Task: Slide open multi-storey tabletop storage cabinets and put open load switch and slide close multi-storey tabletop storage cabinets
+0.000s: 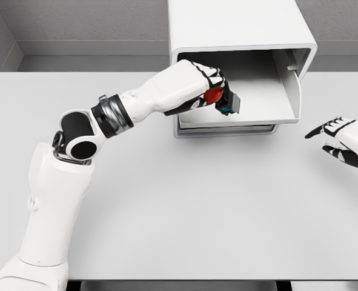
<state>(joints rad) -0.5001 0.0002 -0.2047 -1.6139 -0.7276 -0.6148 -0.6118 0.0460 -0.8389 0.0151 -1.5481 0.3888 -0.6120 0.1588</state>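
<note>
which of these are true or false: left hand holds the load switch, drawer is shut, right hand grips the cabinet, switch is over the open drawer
The left hand holds the load switch: true.
The drawer is shut: false, it is slid open.
The right hand grips the cabinet: false, it hovers apart over the table, fingers open.
The switch is over the open drawer: true.
</note>
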